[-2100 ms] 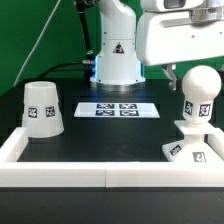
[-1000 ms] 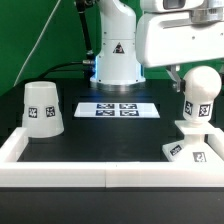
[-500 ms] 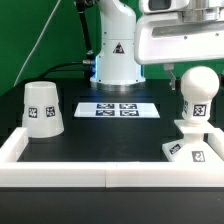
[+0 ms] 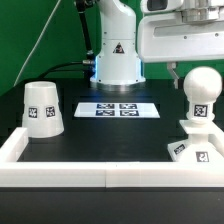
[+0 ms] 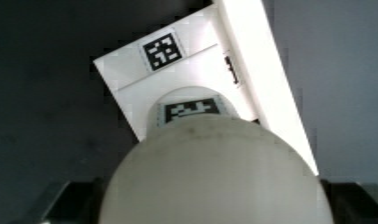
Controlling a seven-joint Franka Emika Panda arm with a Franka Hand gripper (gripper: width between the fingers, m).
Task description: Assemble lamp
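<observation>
Bulb (image 4: 200, 95) sits directly under the hand (image 4: 196, 70), at the exterior view's right edge. It stands on the square stepped base (image 4: 195, 148). Base is on the desk (image 4: 110, 140), in the near corner on the exterior view's right, just inside the raised white rim (image 4: 60, 172).

I see one grey finger (image 4: 172, 72) hanging beside the bulb's crown on the exterior view's left. The finger touches the bulb. The other finger is hidden. In the wrist view the bulb's dome fills the lower frame and only vague grey shapes show in the two lower corners. The hand is clamped on the bulb.

Arm (image 4: 185, 40): the white wrist block is level across the top of the exterior view, the hand pointing straight down. The wrist camera looks down along the bulb onto the base's tagged step.

Bulb's long axis is vertical, rounded end up, narrow neck down into the base, with one tag on its side facing the exterior camera. No lean that I can make out.

Shade (image 4: 42, 108) stands wide end down, well apart on the exterior view's left. Marker board (image 4: 118, 108) lies flat at the back, between shade and bulb.
</observation>
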